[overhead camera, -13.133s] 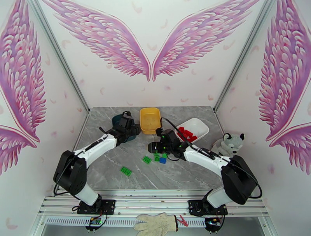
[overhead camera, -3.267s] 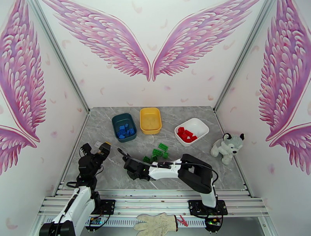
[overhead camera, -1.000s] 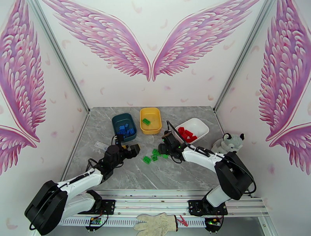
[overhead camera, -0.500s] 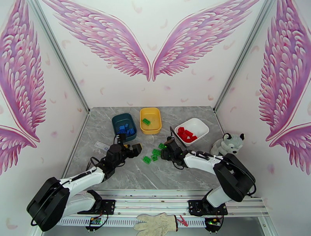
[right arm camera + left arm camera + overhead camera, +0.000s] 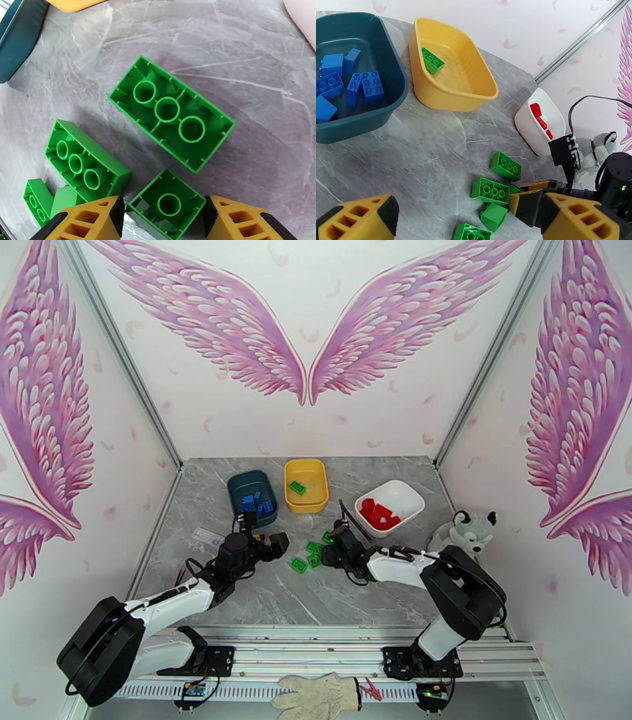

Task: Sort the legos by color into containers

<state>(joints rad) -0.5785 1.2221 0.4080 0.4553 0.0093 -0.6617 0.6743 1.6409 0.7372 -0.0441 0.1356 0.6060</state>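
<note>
Once farther, right fingers (image 5: 89, 221) (astride lego (image 5: 168, 205))

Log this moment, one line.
left gripper: open | right gripper: flanking small green lego, grip unclear | yellow tub: one green brick inside

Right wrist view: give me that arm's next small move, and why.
Probably close the right tool on the small green brick and lift. It lies hollow side up between the fingers, which flank it closely, and another green brick already sits in the yellow tub.
</note>
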